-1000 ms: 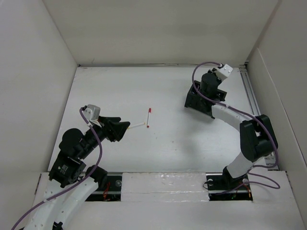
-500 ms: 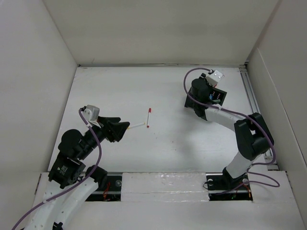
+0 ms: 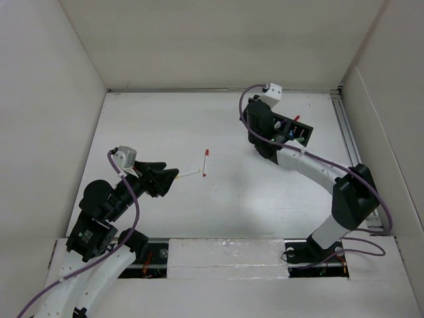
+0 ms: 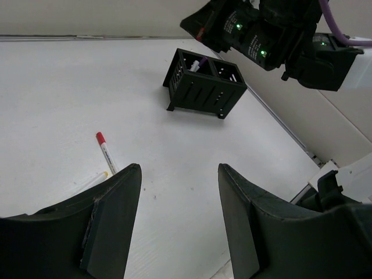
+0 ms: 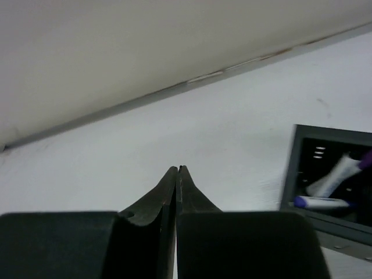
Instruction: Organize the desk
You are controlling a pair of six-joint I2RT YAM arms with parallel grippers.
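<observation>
Left claw (image 4: pixel 180 174) open near the red-capped pen (image 4: pixel 106 152) on the desk (image 4: pixel 58 87); right claw (image 5: pixel 176 171) closed, empty, left of the box (image 4: pixel 200 93)

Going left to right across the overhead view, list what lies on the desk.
yellow-tipped white stick → red-capped pen → black organizer → metal rail

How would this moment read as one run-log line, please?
left gripper: open, empty | right gripper: shut, empty | red-capped pen: loose on desk | organizer: holds pens
</observation>
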